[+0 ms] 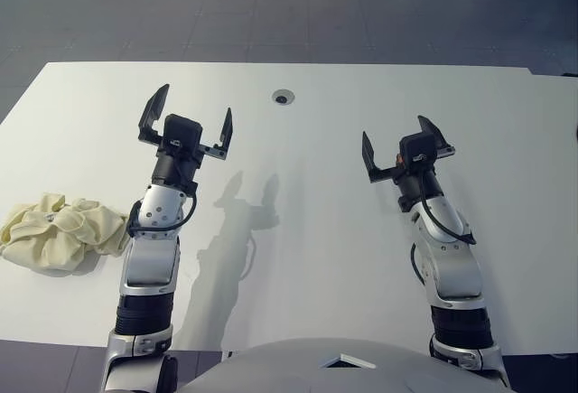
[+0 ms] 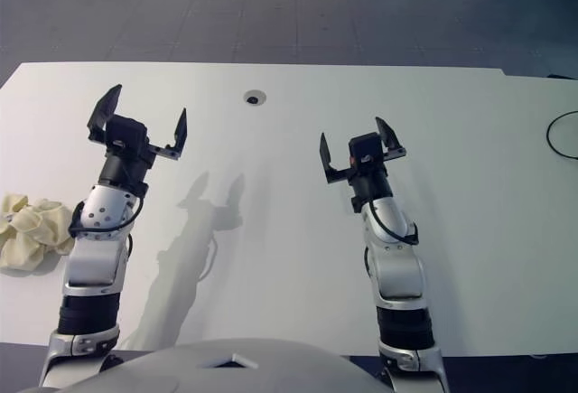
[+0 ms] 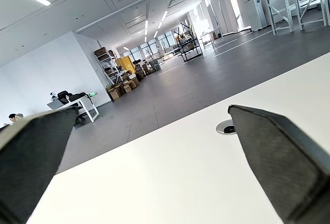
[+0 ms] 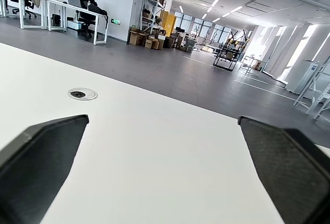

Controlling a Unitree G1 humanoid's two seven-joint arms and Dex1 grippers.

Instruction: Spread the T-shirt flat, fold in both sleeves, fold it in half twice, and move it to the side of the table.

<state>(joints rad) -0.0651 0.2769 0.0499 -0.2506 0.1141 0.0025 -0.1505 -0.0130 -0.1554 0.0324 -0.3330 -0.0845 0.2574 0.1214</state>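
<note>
T-shirt (image 1: pixel 59 230), pale yellow, lies crumpled in a heap at approx. 8 o'clock on the white table (image 1: pixel 307 257), by its left edge, apart from both grippers. L gripper (image 1: pixel 195 102) hangs over the table at approx. 10 o'clock, fingers wide apart w/ nothing between; R gripper (image 1: pixel 396 131) at approx. 2 o'clock, likewise spread & empty. Round cable port (image 1: pixel 283 97) sits at 12 o'clock, near the far edge.
</note>
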